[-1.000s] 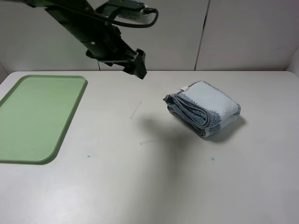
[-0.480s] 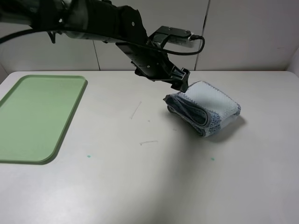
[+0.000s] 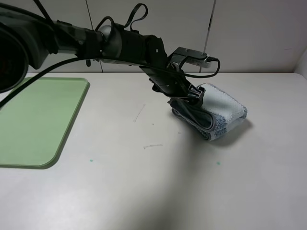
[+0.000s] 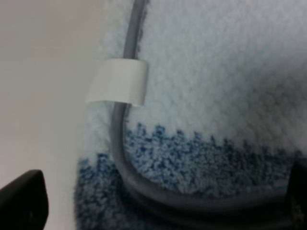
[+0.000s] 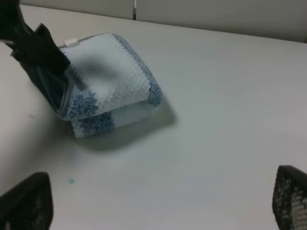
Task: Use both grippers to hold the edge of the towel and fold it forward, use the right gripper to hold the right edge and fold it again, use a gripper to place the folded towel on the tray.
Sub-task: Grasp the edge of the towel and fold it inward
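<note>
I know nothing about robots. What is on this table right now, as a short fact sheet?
towel: folded into a thick bundle, lying on the table, right of centre
tray: pale green, at the table's left side, well apart from the towel
left gripper: reaches across the middle to the towel's corner, jaws open with the hem between them
corner loop: small white tab on the grey hem, seen up close by the left wrist camera
right gripper: open, holding nothing, away from the towel
stage: folding done, towel not yet on the tray
</note>
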